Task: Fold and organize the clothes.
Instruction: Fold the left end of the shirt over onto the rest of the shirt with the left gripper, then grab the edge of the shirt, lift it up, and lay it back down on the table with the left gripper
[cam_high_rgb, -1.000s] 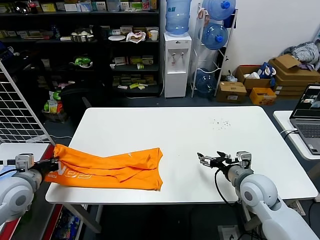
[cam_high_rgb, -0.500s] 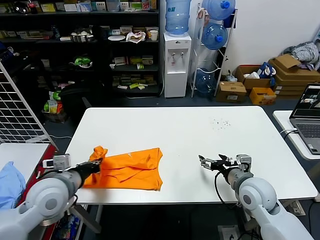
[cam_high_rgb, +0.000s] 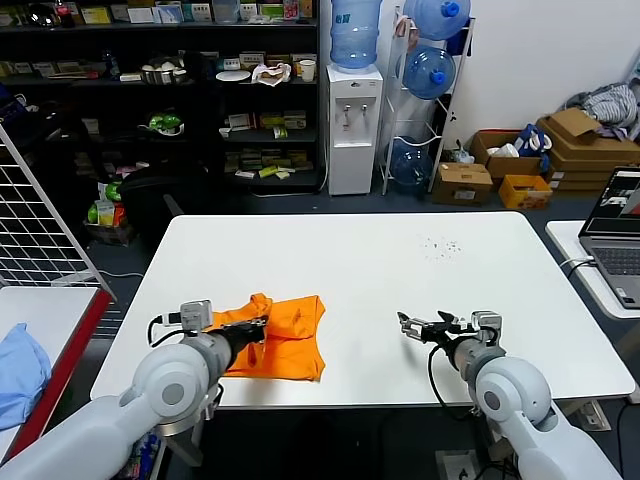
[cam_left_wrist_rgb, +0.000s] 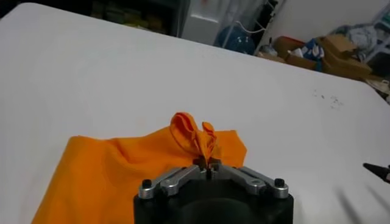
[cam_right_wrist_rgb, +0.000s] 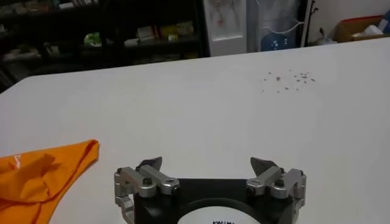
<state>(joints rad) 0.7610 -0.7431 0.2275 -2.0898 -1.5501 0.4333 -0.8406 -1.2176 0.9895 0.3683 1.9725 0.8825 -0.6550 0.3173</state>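
The orange T-shirt (cam_high_rgb: 285, 340) lies folded on the white table (cam_high_rgb: 380, 260) near its front left edge. It also shows in the left wrist view (cam_left_wrist_rgb: 128, 164) and the right wrist view (cam_right_wrist_rgb: 36, 179). My left gripper (cam_high_rgb: 258, 322) is shut on a bunched end of the shirt (cam_left_wrist_rgb: 198, 137) and holds it raised over the shirt's middle. My right gripper (cam_high_rgb: 408, 324) is open and empty, low over the bare table to the right of the shirt; in its own view (cam_right_wrist_rgb: 207, 163) the jaws stand wide apart.
A light blue cloth (cam_high_rgb: 18, 365) lies on a side table at the far left. A laptop (cam_high_rgb: 620, 240) sits on another table at the right. Small dark specks (cam_high_rgb: 442, 246) mark the table's far right. Shelves and water bottles stand behind.
My left gripper has carried the shirt's left end to the right, over the shirt, so the spread cloth is now much shorter. The right arm has stayed in place.
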